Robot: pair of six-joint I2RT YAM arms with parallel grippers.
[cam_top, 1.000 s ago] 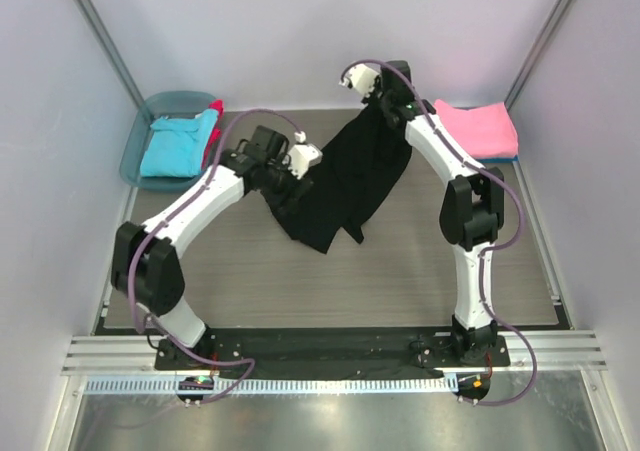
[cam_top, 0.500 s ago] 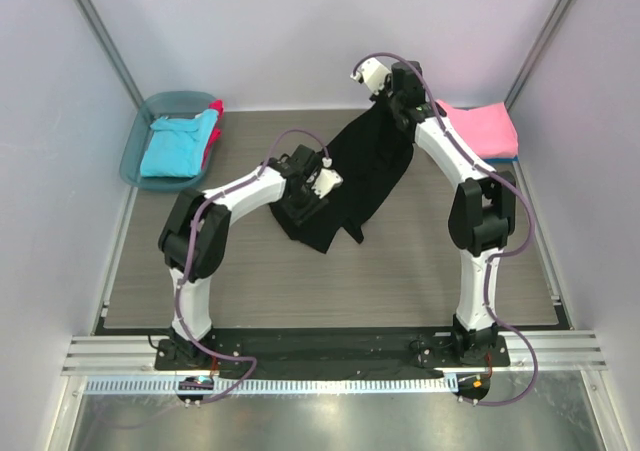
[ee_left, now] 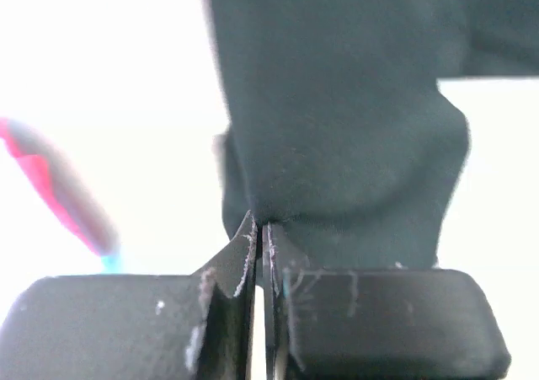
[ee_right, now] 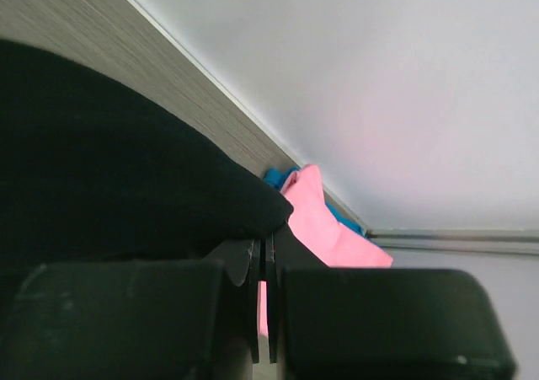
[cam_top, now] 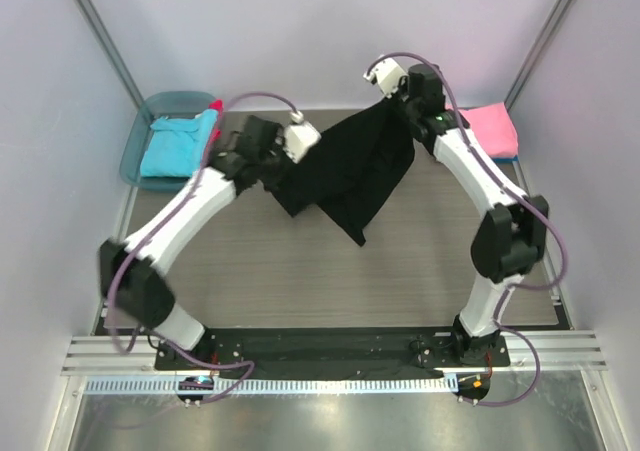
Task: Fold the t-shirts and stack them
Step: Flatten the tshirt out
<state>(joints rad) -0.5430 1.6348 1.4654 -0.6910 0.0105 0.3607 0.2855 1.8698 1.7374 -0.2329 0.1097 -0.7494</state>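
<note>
A large black t-shirt [cam_top: 350, 171] hangs stretched between my two grippers above the table, its lowest corner drooping toward the middle. My left gripper [cam_top: 283, 166] is shut on the shirt's left edge; the left wrist view shows its jaws [ee_left: 261, 228] pinched together under black cloth [ee_left: 337, 119]. Near the back wall my right gripper [cam_top: 395, 99] is shut on the shirt's upper right edge, and the right wrist view shows the same grip [ee_right: 265, 249] on the cloth [ee_right: 101, 169]. A folded pink t-shirt [cam_top: 490, 126] lies on a blue one [cam_top: 508, 156] at the back right.
A translucent teal tub [cam_top: 135, 156] stands at the back left, holding a turquoise t-shirt [cam_top: 180, 146] and a red one [cam_top: 215, 106]. Grey walls close in the table on three sides. The wood-grain tabletop [cam_top: 330, 281] is bare in front of the hanging shirt.
My left gripper closed on the black shirt's left edge and pulled it up and to the left. The right gripper shifted right, so the shirt now hangs spread between them.
</note>
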